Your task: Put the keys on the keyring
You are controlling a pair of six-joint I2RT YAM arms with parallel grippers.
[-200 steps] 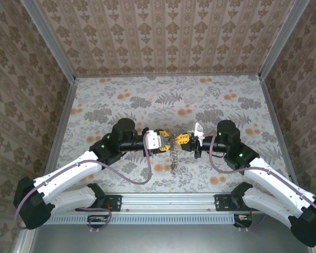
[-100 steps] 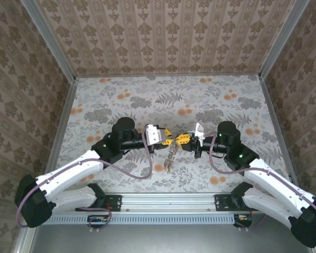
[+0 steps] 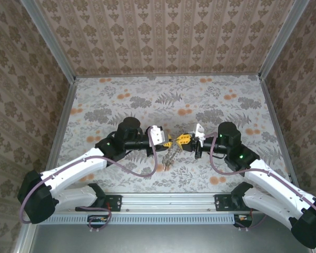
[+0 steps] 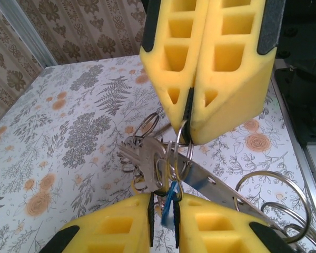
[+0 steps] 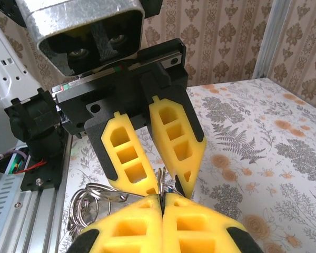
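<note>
The two claws meet tip to tip above the table (image 3: 121,97), about midway between its left and right edges and closer to the near edge than to the far one. The right gripper (image 3: 181,139) is clenched, and in the left wrist view a thin ring of the keyring (image 3: 170,156) is pinched between its fingertips. The keys (image 4: 146,161) and several more silvery rings hang from there as one bundle, just under both claws and lifted off the table. The left gripper (image 3: 167,141) faces the right one from the other side of the bundle. Its fingers stand a narrow gap apart, and a blue key head (image 4: 170,203) sits in this gap together with a ring; whether the fingers really press on it I cannot tell
</note>
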